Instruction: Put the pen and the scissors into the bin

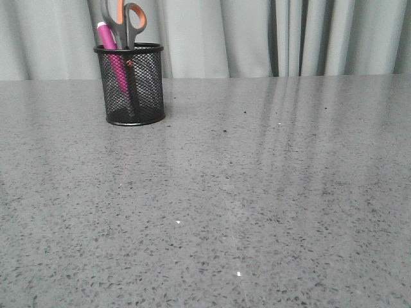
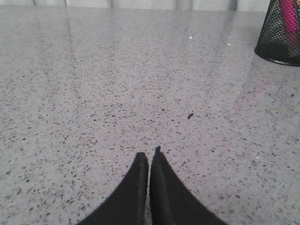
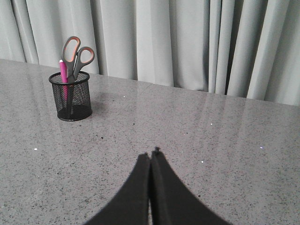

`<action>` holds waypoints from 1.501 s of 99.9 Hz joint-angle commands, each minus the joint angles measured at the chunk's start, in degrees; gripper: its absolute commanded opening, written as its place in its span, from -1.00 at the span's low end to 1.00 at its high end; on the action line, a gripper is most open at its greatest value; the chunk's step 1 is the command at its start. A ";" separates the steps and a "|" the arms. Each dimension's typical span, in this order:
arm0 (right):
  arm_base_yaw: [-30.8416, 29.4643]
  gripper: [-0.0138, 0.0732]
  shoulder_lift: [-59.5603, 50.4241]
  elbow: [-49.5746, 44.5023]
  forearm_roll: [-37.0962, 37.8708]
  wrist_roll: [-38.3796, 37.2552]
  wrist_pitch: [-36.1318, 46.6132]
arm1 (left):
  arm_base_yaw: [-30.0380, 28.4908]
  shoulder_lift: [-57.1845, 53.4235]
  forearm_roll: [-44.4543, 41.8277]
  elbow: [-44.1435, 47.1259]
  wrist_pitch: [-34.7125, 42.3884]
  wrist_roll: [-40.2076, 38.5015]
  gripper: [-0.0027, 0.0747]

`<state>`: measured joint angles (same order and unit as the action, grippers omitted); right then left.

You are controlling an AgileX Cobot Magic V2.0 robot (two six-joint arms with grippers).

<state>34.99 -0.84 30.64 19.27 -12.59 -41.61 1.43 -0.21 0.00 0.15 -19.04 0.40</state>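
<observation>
The black mesh bin stands upright at the far left of the table. Inside it the pink pen and the scissors stand with their grey-and-orange handles sticking up above the rim. The right wrist view shows the same bin, pen and scissors well away from my right gripper, which is shut and holds nothing. My left gripper is shut too, empty, low over bare table, with the bin off at the picture's edge. Neither arm appears in the front view.
The grey speckled table runs back to a pale grey curtain behind its far edge.
</observation>
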 commanded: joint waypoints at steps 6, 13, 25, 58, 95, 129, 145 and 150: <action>0.14 -0.84 0.67 0.91 1.31 0.51 4.29 | -0.07 -1.81 0.46 2.47 2.83 -0.77 -0.98; 0.03 -0.84 0.67 -0.59 2.23 0.51 4.73 | -0.07 -1.81 0.46 2.47 2.83 -0.77 -0.98; -2.65 -0.84 0.82 -6.66 4.05 0.51 11.12 | -0.07 -1.81 0.46 2.47 2.83 -0.77 -0.98; -21.29 -0.84 6.98 -29.43 -10.44 4.78 39.80 | -0.07 -1.81 0.46 2.47 2.83 -0.77 -0.98; -28.05 -0.84 1.81 -32.06 -16.49 13.54 27.84 | -0.07 -1.81 0.46 2.47 2.83 -0.77 -0.98; -28.69 -0.84 -0.91 -32.06 -16.27 18.07 25.17 | -0.07 -1.81 0.46 2.47 3.05 -0.77 -0.98; -28.69 -0.84 -0.91 -32.06 -16.27 18.07 25.17 | -0.07 -1.81 0.46 2.47 3.05 -0.77 -0.98; -28.69 -0.84 -0.91 -32.06 -16.27 18.07 25.17 | -0.07 -1.81 0.46 2.47 3.05 -0.77 -0.98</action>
<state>6.59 -0.58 -0.66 2.82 4.80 -18.71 1.43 -0.21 0.00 0.15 -19.04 0.31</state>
